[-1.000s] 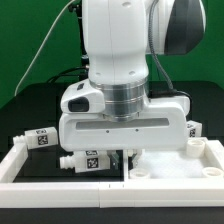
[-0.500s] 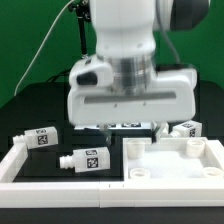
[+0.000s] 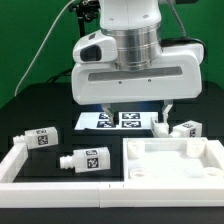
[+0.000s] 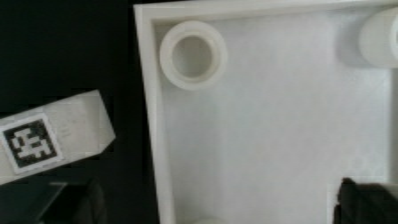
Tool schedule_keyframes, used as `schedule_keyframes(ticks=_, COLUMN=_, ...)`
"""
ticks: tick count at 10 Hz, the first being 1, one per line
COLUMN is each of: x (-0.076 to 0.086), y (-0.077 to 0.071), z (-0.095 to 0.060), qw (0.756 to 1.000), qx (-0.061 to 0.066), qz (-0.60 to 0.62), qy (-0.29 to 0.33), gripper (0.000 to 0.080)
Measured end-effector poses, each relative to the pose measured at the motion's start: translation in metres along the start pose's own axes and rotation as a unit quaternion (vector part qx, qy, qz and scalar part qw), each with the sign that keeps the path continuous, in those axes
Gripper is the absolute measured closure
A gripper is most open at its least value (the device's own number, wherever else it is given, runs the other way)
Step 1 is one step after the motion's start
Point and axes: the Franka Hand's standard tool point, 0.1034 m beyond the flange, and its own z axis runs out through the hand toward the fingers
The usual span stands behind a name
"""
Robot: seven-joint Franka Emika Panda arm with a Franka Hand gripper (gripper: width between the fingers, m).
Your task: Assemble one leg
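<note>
The white tabletop (image 3: 176,160) lies at the exterior view's right, with round corner sockets (image 4: 192,55). One leg (image 3: 86,158), white with a square tag, lies just left of it and also shows in the wrist view (image 4: 54,135). A second leg (image 3: 40,138) lies further left. A third leg (image 3: 186,128) lies behind the tabletop. My gripper (image 3: 136,108) hangs above the tabletop's left part, open and empty. In the wrist view its dark fingertips (image 4: 365,196) stand wide apart, with the gripper (image 4: 217,200) over the tabletop's edge.
The marker board (image 3: 120,120) lies flat behind the parts, under the arm. A white raised border (image 3: 18,166) runs along the front and the exterior view's left side of the work area. The table surface is black.
The gripper has risen from low at the tabletop's left edge to well above it. It has opened and is empty. The legs and the tabletop have not visibly moved.
</note>
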Motion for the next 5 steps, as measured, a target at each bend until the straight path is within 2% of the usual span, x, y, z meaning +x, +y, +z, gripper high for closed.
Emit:
schedule_keyframes(ticks=3, x=0.000, y=0.000, z=0.000, qw=1.000, qx=0.000, qz=0.000, qy=0.000, gripper=0.0151)
schedule_keyframes(ticks=4, x=0.000, y=0.005, z=-0.002, qw=1.000, qx=-0.005, qz=-0.026, qy=-0.001, gripper=0.0151)
schedule_keyframes(ticks=5, x=0.001, y=0.021, z=-0.009, qw=0.998, qx=-0.017, qz=-0.063, qy=0.001, gripper=0.0151)
